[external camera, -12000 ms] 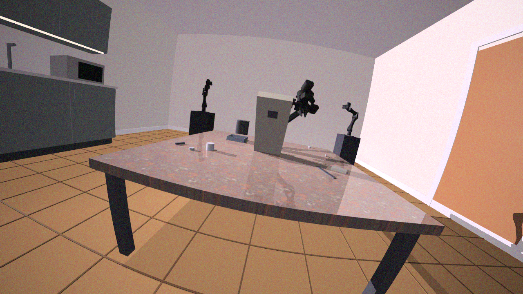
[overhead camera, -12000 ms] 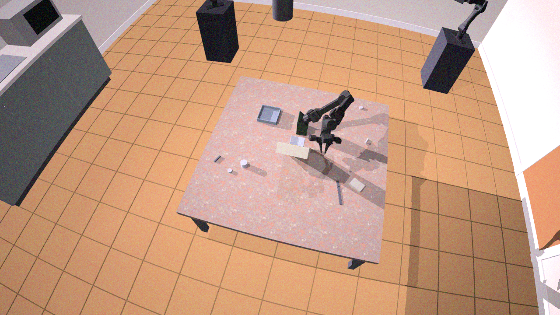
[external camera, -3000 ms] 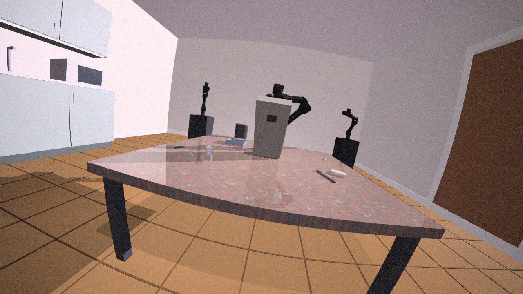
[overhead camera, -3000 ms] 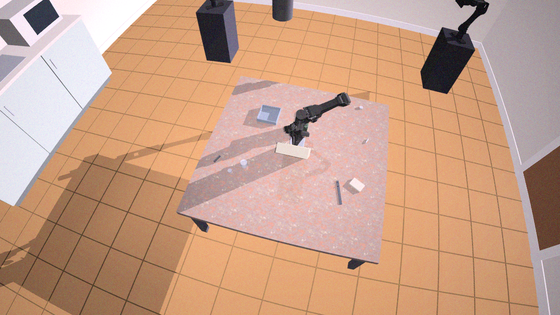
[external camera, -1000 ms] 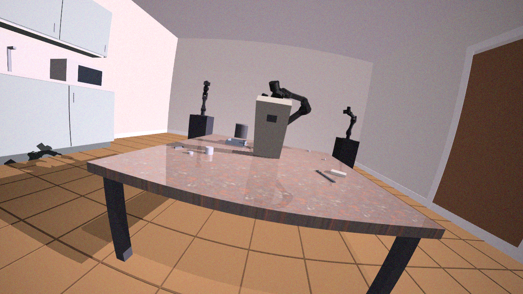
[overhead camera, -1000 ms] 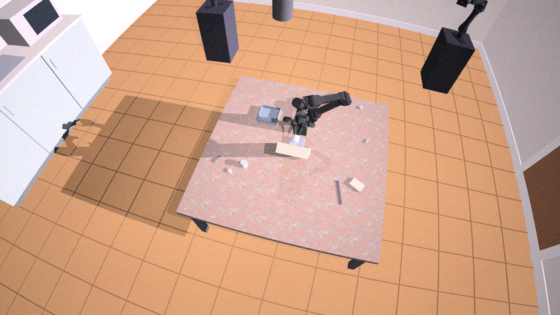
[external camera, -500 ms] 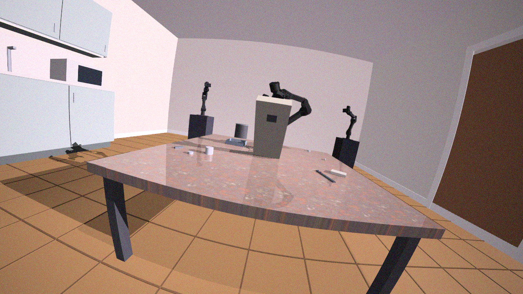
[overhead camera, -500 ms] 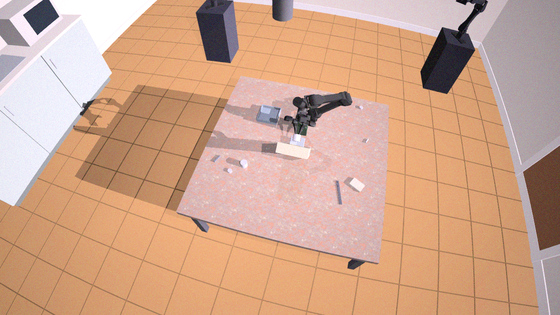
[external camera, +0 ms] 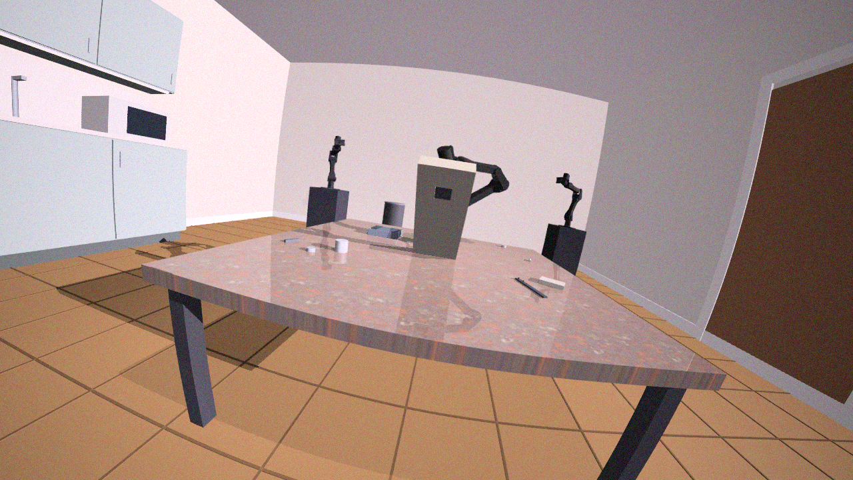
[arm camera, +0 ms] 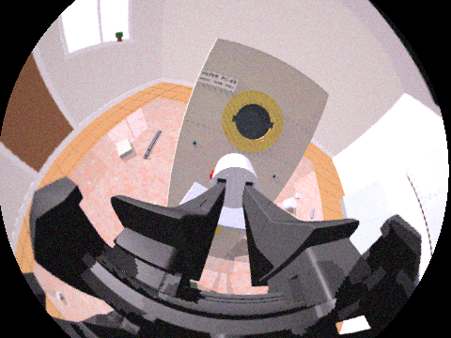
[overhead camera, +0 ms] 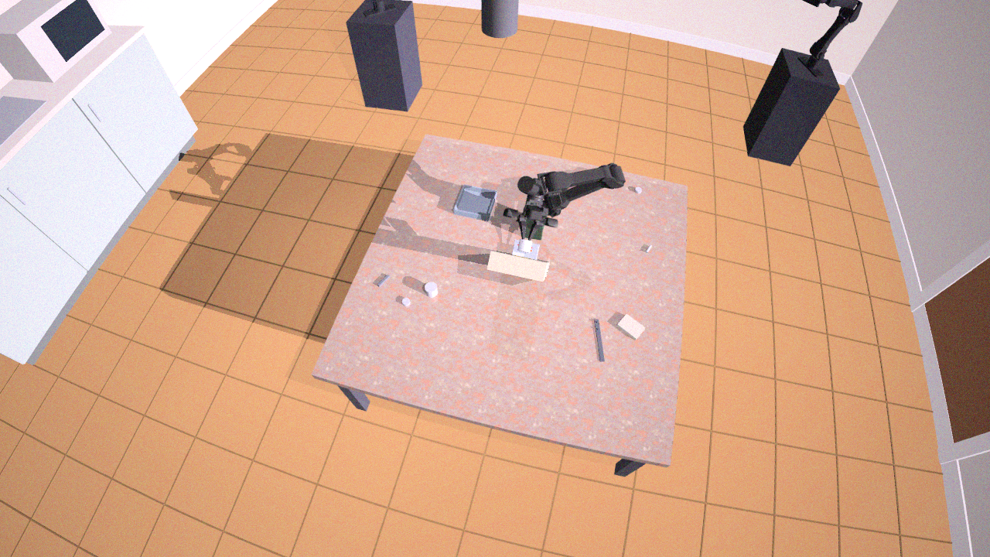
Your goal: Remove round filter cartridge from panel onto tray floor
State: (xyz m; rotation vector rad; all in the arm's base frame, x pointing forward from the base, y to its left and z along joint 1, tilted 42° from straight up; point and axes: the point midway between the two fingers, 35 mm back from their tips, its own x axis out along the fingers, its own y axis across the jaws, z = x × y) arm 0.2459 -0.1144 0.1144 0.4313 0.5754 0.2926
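Observation:
The white round filter cartridge (overhead camera: pixel 526 245) (arm camera: pixel 234 165) is out of the panel. My gripper (overhead camera: pixel 526 239) (arm camera: pixel 234 186) is shut on it, with the fingertips in the two slots of its face. The service panel (overhead camera: pixel 517 265) (external camera: pixel 442 221) (arm camera: pixel 301 99) stands upright; in the wrist view its yellow ring (arm camera: pixel 230 121) surrounds an empty dark round opening (arm camera: pixel 254 122). The cartridge hangs in front of the panel, lower than the opening in the wrist view. The blue-grey tray (overhead camera: pixel 456 210) (external camera: pixel 384 233) lies on the table, left of the arm in the top view. In the exterior view the panel hides gripper and cartridge.
A pale block (overhead camera: pixel 630 326) (external camera: pixel 551 283) and a dark bar (overhead camera: pixel 599 340) (external camera: pixel 530 287) lie on the table (overhead camera: pixel 484 374). A white cylinder (overhead camera: pixel 430 289) (external camera: pixel 341 245) and a small white disc (overhead camera: pixel 406 302) lie on the other side. A pale plate (overhead camera: pixel 517 251) is at the panel's front.

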